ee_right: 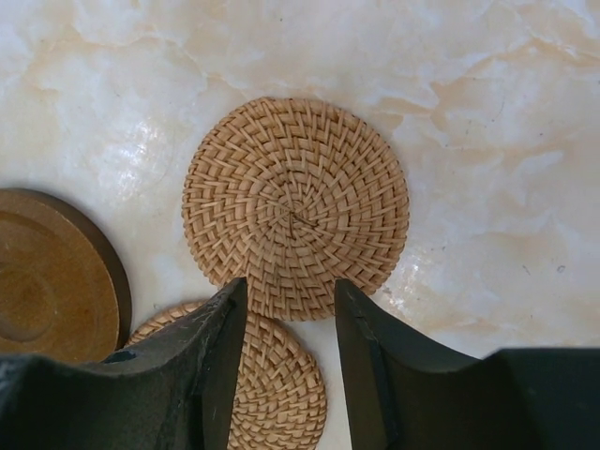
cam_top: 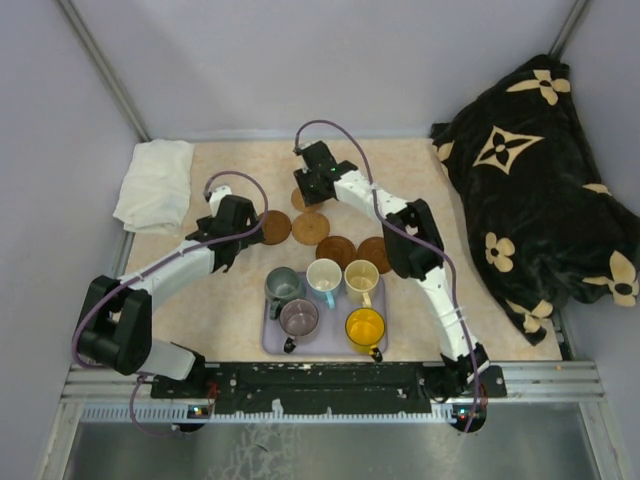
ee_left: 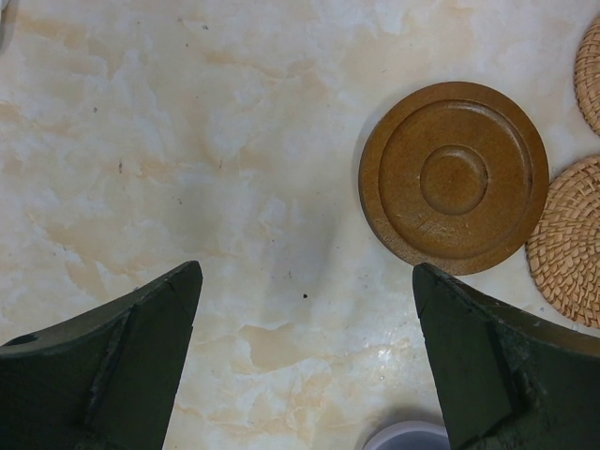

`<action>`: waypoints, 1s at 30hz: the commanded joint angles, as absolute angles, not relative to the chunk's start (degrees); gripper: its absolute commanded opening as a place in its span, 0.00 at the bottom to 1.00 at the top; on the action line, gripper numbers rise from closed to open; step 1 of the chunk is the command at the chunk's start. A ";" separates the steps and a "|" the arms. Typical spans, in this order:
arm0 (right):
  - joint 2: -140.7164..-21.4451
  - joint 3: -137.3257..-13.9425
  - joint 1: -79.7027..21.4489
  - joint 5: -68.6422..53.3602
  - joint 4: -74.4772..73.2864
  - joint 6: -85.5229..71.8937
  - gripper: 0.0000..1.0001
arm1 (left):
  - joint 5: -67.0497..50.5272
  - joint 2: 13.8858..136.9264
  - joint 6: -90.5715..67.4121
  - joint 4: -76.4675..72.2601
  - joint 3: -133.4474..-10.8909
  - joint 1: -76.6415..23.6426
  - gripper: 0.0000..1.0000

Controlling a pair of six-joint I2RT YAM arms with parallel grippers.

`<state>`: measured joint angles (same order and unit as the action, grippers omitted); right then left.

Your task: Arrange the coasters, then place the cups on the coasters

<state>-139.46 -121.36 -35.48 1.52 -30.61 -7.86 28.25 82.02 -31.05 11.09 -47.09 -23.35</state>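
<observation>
Up in the centre of the overhead view, my right gripper point(cam_top: 302, 192) hangs over a woven coaster point(cam_top: 296, 203), and from the wrist that same woven coaster point(ee_right: 295, 206) fills the middle of the frame, lying flat on the marbled table point(ee_right: 487, 141). My right gripper point(ee_right: 286, 291) has its jaws partly parted at the coaster's lower edge, with nothing clamped between them. So that's released, not grasping! A second woven coaster point(ee_right: 272, 394) peeks out at the bottom of the frame, between and under my fingers point(ee_right: 220, 328), and a wooden coaster point(ee_right: 52, 281) sits at the left edge. Over to my left gripper point(cam_top: 235, 228), left of centre in the overhead shot: jaws spread wide, empty, above bare table. In its wrist view my left gripper point(ee_left: 305, 281) frames plain marble, with the wooden coaster point(ee_left: 455, 176) off to the upper right, just clear of my right-hand finger, and woven edges at the right border. From above, the wooden coaster point(cam_top: 272, 227) and second woven coaster point(cam_top: 311, 228) sit side by side, and two dark coasters point(cam_top: 337, 250) trail off to the lower right. Every cup is on the lavender tray point(cam_top: 325, 345) at lower centre: grey-green cup point(cam_top: 281, 286), white cup point(cam_top: 323, 277), cream cup point(cam_top: 361, 280), mauve cup point(cam_top: 299, 318) and yellow cup point(cam_top: 365, 327). No cup on a coaster yet!
</observation>
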 commanded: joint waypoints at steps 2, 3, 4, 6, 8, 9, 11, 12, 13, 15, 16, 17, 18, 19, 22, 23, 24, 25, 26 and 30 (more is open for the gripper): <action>-142.38 -125.76 -35.86 5.72 -33.99 -5.87 0.44 | 27.60 81.87 -31.33 9.84 -46.71 -22.91 0.99; -142.60 -125.77 -35.86 6.76 -34.66 -5.86 0.44 | 27.49 81.96 -31.24 9.78 -46.75 -22.94 0.99; -142.79 -125.71 -35.90 7.69 -35.37 -5.75 0.44 | 27.34 82.00 -31.21 9.76 -46.76 -22.88 0.99; -142.82 -125.04 -35.86 9.38 -36.21 -5.37 0.45 | 27.20 82.09 -31.21 9.77 -46.88 -22.83 0.99; -142.77 -124.27 -35.86 10.95 -36.88 -5.07 0.45 | 27.04 82.16 -31.20 9.78 -46.99 -22.77 0.99; -142.82 -123.95 -35.79 11.88 -37.13 -4.95 0.46 | 27.00 82.15 -31.20 9.78 -47.02 -22.79 0.99; -142.91 -123.39 -35.45 13.18 -37.92 -5.63 0.46 | 26.90 82.10 -31.22 9.76 -46.97 -22.85 0.99; -142.91 -123.09 -35.12 13.51 -38.35 -6.35 0.46 | 26.82 82.09 -31.20 9.80 -46.98 -22.77 0.99; -142.83 -122.68 -34.56 13.60 -38.71 -7.21 0.46 | 26.76 82.09 -31.20 9.78 -46.97 -22.77 0.99; -142.14 -121.19 -33.18 13.48 -39.20 -9.49 0.46 | 26.68 82.04 -31.17 9.86 -47.10 -22.77 0.99; -141.61 -120.08 -32.38 13.39 -39.34 -10.56 0.45 | 26.64 82.02 -31.11 9.89 -47.07 -22.77 0.99; -140.73 -118.80 -31.21 13.56 -39.26 -11.59 0.45 | 26.63 81.94 -31.08 9.89 -46.98 -22.76 0.99; -139.71 -117.02 -30.26 14.07 -38.95 -12.47 0.45 | 26.63 81.92 -31.03 9.85 -47.07 -22.81 0.99; -138.56 -115.17 -29.38 14.67 -38.55 -13.22 0.45 | 26.54 81.97 -31.03 9.84 -47.07 -22.77 0.99; -134.58 -108.62 -26.03 15.76 -37.04 -15.46 0.45 | 26.10 82.17 -31.07 9.85 -47.25 -22.79 0.99; -133.13 -105.43 -24.67 15.86 -36.60 -16.32 0.44 | 25.99 82.34 -31.11 9.78 -47.28 -22.78 0.99; -131.06 -102.79 -23.40 16.20 -35.97 -17.37 0.44 | 25.86 82.44 -31.15 9.76 -47.35 -22.81 0.99; -129.19 -100.16 -22.33 16.60 -35.06 -17.81 0.43 | 25.73 82.58 -31.16 9.76 -47.45 -22.81 0.99; -127.52 -97.20 -21.21 17.08 -33.90 -18.10 0.43 | 25.63 82.68 -31.20 9.76 -47.53 -22.77 0.99; -121.30 -88.25 -18.64 18.93 -30.87 -18.13 0.43 | 25.34 83.12 -31.20 9.80 -48.02 -22.80 0.99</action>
<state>-125.01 -95.88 -20.84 14.15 -27.79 -17.19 26.15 82.30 -31.07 10.66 -47.09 -23.09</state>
